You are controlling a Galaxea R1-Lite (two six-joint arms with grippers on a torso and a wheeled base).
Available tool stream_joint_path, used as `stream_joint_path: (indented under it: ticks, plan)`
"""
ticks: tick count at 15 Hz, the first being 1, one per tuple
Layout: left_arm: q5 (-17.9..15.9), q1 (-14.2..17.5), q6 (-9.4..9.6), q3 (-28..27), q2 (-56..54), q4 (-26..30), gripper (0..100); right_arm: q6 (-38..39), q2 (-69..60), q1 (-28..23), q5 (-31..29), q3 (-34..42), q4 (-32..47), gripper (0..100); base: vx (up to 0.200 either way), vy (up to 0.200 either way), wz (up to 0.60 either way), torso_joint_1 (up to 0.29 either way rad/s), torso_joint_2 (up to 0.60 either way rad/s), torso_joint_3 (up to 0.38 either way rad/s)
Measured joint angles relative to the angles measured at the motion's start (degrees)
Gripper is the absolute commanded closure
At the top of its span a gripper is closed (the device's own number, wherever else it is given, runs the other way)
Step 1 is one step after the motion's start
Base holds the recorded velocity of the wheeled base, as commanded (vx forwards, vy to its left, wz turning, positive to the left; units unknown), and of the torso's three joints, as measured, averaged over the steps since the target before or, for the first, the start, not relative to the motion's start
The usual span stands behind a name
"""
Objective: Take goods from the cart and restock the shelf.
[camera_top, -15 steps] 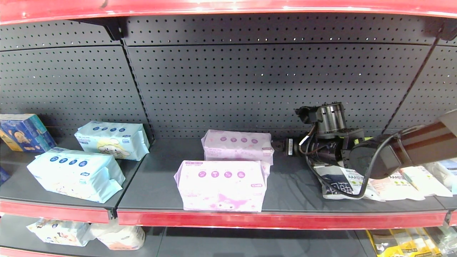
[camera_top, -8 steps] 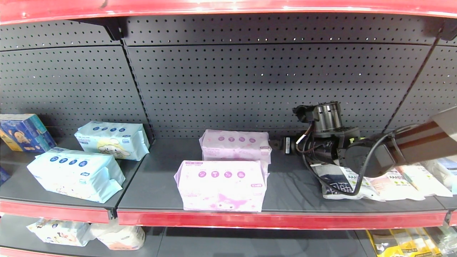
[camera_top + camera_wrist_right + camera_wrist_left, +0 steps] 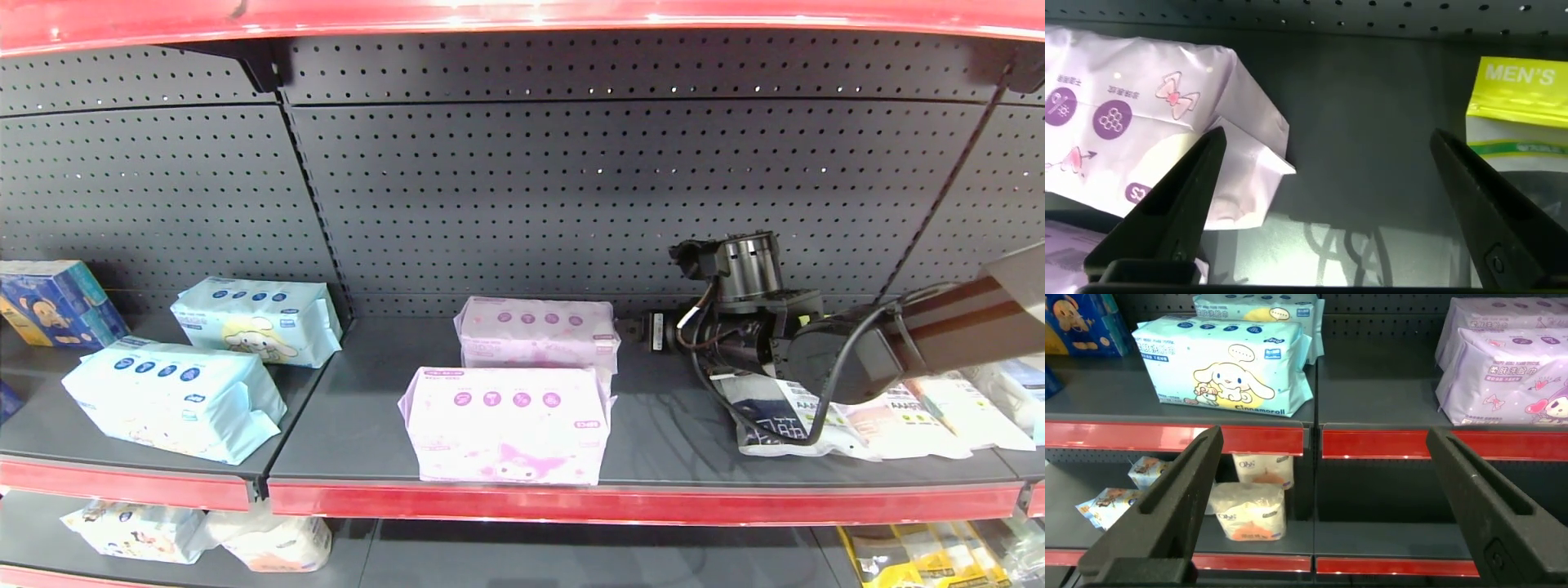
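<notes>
Two pink tissue packs lie on the dark shelf (image 3: pixel 669 441), one at the front (image 3: pixel 506 425) and one behind it (image 3: pixel 539 333). My right gripper (image 3: pixel 635 330) is at the rear pack's right end, low over the shelf. In the right wrist view that gripper (image 3: pixel 1327 139) stands open, with the rear pink pack's (image 3: pixel 1143 139) folded corner beside one finger and bare shelf between the fingers. My left gripper (image 3: pixel 1324 437) is open and holds nothing, facing the shelf's red front edge (image 3: pixel 1372 443) from outside.
Light blue tissue packs (image 3: pixel 175 396) and a dark blue box (image 3: pixel 57 304) fill the left section. Flat packets (image 3: pixel 865 416) lie under my right arm, and a yellow-green packet (image 3: pixel 1519 106) is beside the right gripper. The pegboard wall (image 3: pixel 571 188) is close behind. More goods sit on the lower shelf (image 3: pixel 196 535).
My right gripper has shifted a little left along the shelf. The rear pink pack has slid slightly to the left with it.
</notes>
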State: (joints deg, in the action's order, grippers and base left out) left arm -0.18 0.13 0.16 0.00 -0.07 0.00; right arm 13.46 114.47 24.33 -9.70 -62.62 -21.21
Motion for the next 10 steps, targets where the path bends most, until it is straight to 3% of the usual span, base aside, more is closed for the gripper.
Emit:
stream_joint_path:
  ticks: [10]
  plan:
    - [0.0, 0.02, 0.02, 0.0, 0.0, 0.0, 0, -0.74, -19.08, -6.45, 1.48, 19.25, 0.26, 0, 0.0, 0.0, 0.0, 0.0, 0.0, 0.0]
